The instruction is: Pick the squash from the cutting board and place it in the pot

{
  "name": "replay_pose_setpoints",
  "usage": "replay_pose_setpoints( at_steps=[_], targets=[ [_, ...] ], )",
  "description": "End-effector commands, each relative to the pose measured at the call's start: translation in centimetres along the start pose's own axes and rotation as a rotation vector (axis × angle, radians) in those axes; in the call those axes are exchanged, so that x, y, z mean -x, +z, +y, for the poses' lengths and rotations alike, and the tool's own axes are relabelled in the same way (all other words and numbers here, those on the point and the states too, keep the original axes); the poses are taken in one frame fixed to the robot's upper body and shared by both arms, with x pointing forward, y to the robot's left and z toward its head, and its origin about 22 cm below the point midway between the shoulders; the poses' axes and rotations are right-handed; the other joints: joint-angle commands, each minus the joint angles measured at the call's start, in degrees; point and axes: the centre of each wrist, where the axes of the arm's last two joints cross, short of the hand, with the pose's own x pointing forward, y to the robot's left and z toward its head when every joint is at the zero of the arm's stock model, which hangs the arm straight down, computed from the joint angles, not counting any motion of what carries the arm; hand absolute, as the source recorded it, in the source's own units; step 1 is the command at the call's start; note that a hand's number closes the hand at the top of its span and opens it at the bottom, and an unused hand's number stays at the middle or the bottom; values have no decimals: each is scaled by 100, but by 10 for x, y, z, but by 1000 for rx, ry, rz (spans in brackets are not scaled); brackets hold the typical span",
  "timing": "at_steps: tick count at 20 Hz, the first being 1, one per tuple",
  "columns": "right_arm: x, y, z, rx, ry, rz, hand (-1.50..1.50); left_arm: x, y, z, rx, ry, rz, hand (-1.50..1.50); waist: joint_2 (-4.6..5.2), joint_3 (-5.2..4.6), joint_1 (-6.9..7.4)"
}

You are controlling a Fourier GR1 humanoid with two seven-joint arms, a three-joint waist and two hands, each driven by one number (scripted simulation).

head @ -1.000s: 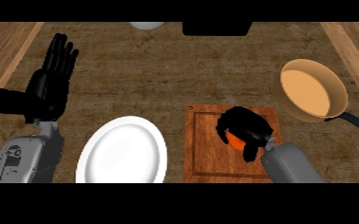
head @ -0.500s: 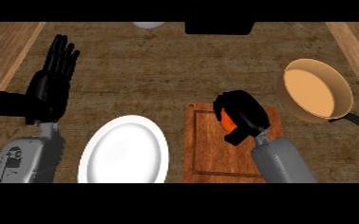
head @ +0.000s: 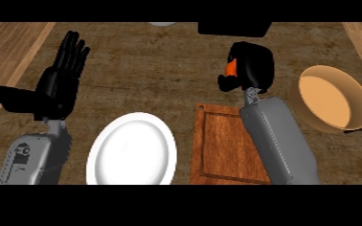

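One view from the robot's head, looking steeply down on the counter (head: 155, 62), close above it, left forearm (head: 35, 158) and right forearm (head: 279, 139) entering at the lower edge.

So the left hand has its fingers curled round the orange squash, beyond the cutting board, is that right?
No: the right hand curls its fingers round the squash, beyond the cutting board; the head view shows it. The left hand rests open.

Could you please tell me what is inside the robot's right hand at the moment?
An orange strip of the squash shows at the left edge of the right hand, whose fingers curl round it. The rest of the squash is covered by the hand.
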Motion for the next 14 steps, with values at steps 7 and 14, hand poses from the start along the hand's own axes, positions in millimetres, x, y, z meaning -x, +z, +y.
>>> replay_pose_setpoints(
  at_steps=[7,14],
  targets=[
    [-94,-34,-72,523,86,443,150,-5,-6,-4,8,0,1,0,-1,16,-46],
    [-85,-49,-97,568,104,564,150,10,2,14,-50,-17,34,0,-43,31,-378]
  ],
)
